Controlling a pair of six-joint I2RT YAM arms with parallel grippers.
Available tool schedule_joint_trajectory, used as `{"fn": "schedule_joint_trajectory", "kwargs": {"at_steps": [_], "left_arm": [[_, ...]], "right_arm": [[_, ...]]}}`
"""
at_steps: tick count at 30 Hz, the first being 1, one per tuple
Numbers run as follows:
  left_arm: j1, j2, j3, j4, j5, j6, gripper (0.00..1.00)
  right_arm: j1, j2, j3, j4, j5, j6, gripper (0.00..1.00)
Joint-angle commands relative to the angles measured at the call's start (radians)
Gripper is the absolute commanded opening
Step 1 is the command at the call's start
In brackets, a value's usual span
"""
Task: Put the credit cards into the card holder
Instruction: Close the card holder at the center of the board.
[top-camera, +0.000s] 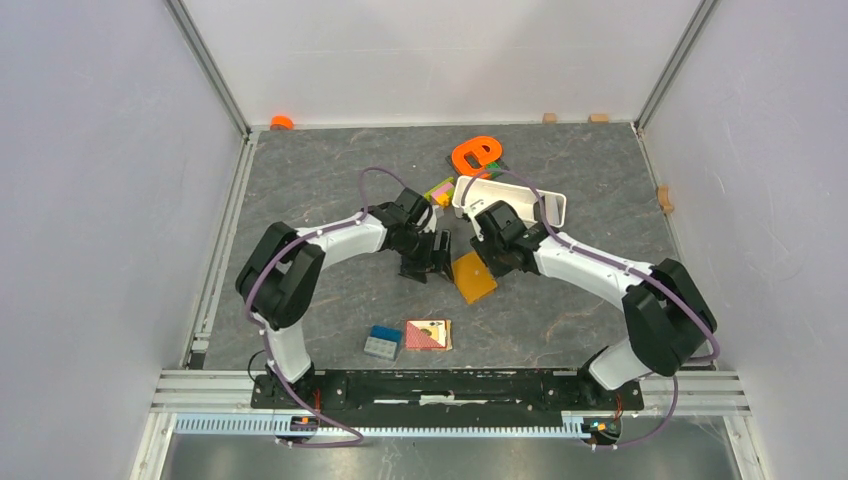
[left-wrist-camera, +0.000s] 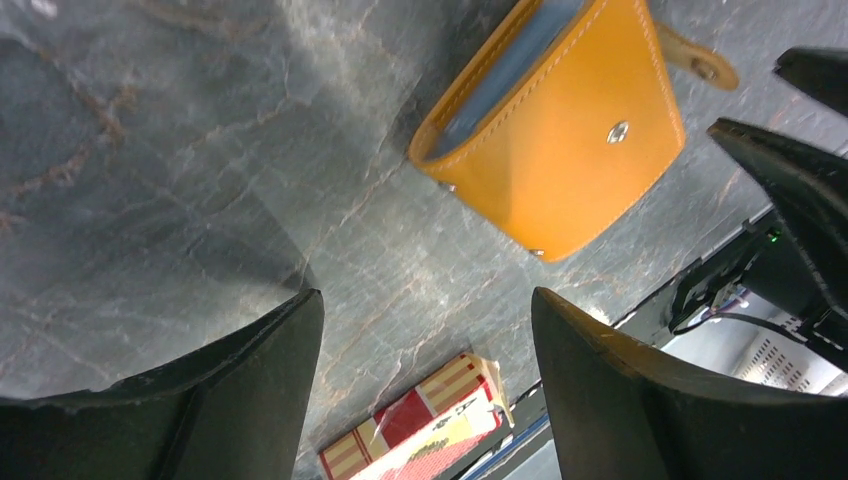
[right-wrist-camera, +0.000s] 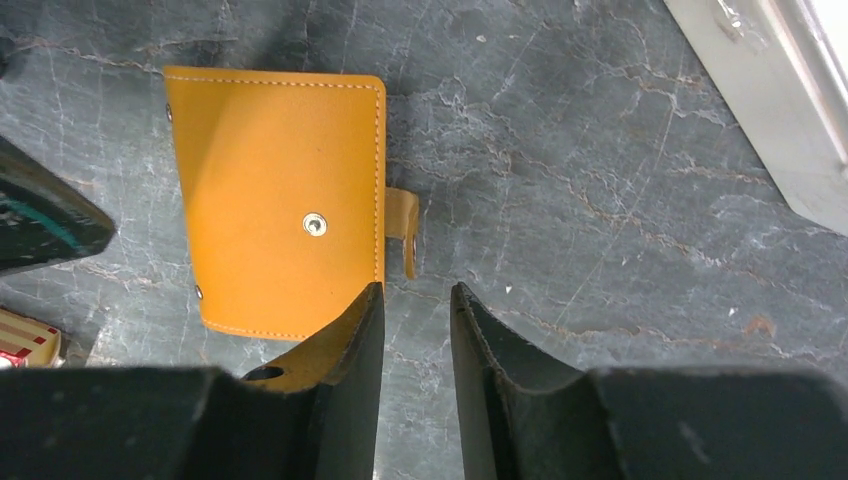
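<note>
The tan-orange card holder (top-camera: 474, 277) lies folded shut on the grey table between my two grippers. In the left wrist view the card holder (left-wrist-camera: 570, 140) shows a grey-blue lining at its open edge. Its snap tab (right-wrist-camera: 403, 225) sticks out at the side. No credit cards show apart from the holder; they are hidden or out of view. My left gripper (top-camera: 428, 268) stands just left of the holder, its jaws wide open over bare table (left-wrist-camera: 425, 295). My right gripper (right-wrist-camera: 415, 290) hovers at the holder's tab edge, jaws a narrow gap apart with nothing between them.
A red-and-tan box and a blue-and-grey block (top-camera: 382, 342) lie near the front. A white tray (top-camera: 510, 200) stands behind the right gripper, an orange ring-shaped object (top-camera: 476, 153) and coloured blocks (top-camera: 438, 190) beyond it. Walls enclose the table.
</note>
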Motion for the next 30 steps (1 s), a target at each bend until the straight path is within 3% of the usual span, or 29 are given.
{"fn": "schedule_joint_trajectory", "kwargs": {"at_steps": [1, 10, 20, 30], "left_arm": [[-0.004, 0.036, 0.083, 0.014, 0.007, 0.000, 0.82], [-0.013, 0.083, 0.087, 0.062, 0.017, -0.046, 0.80], [-0.022, 0.104, 0.091, 0.109, -0.024, -0.090, 0.78], [-0.038, 0.123, 0.087, 0.109, -0.087, -0.087, 0.80]], "right_arm": [[-0.014, 0.018, 0.043, 0.064, -0.035, -0.027, 0.34], [-0.036, 0.054, 0.056, 0.088, -0.055, -0.033, 0.25], [-0.051, 0.061, 0.051, 0.082, -0.098, -0.028, 0.05], [-0.051, 0.049, 0.005, 0.086, -0.092, -0.003, 0.07]]}}
